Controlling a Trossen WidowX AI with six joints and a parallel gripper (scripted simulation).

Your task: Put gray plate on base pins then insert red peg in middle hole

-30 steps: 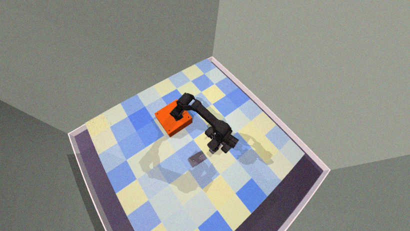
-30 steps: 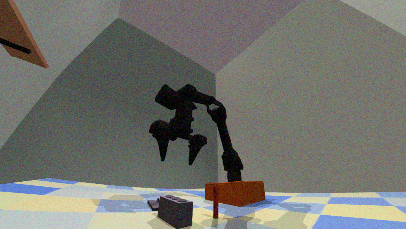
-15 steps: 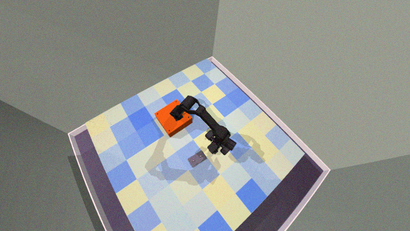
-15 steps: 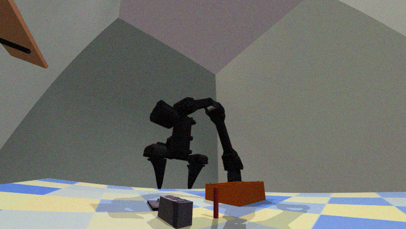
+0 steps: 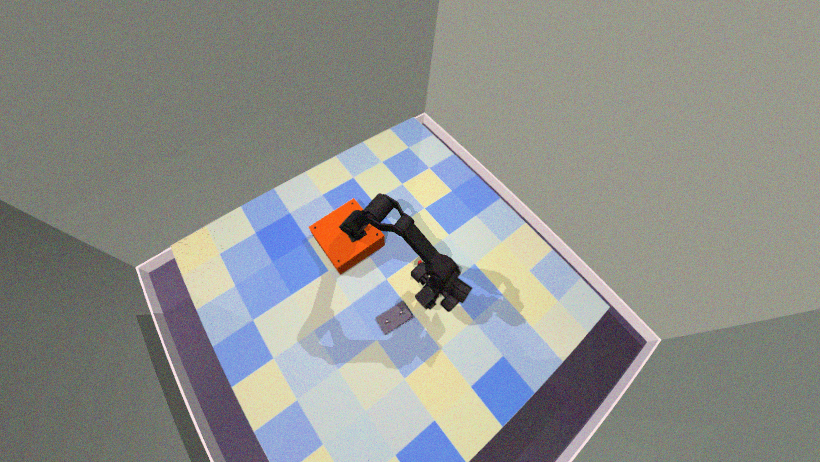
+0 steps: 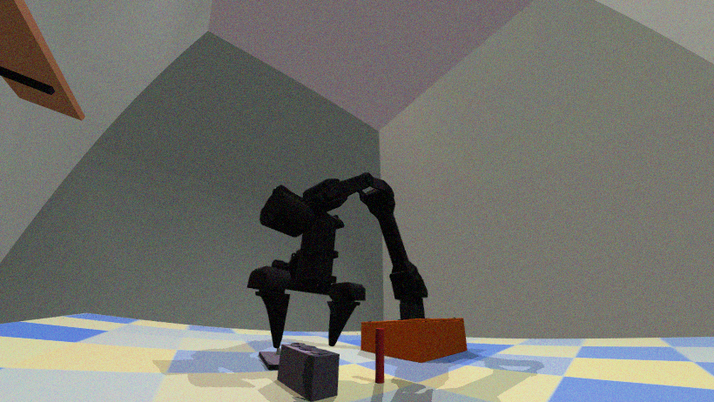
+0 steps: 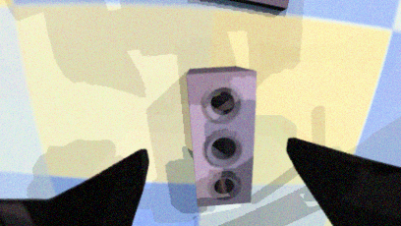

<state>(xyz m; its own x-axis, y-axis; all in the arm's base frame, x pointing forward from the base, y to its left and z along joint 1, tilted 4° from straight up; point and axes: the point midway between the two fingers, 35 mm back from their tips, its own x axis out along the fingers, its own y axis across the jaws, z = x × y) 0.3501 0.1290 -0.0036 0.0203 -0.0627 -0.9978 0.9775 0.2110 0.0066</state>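
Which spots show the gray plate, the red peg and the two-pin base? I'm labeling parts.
Gray plate (image 6: 322,377) (image 7: 199,85): exterior, wrist; side, top face.
Red peg (image 5: 420,262) (image 6: 380,357): top, exterior; tip, shaft.
Base (image 5: 394,322) (image 6: 268,360): top, exterior; upper face.

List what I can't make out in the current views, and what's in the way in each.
- Red peg: top view, mostly hidden by the arm; wrist view, outside the frame.
- Gray plate: top view, blocked by the gripper.
- Base: wrist view, cut off by the top edge; exterior view, pins too small and partly behind the plate.
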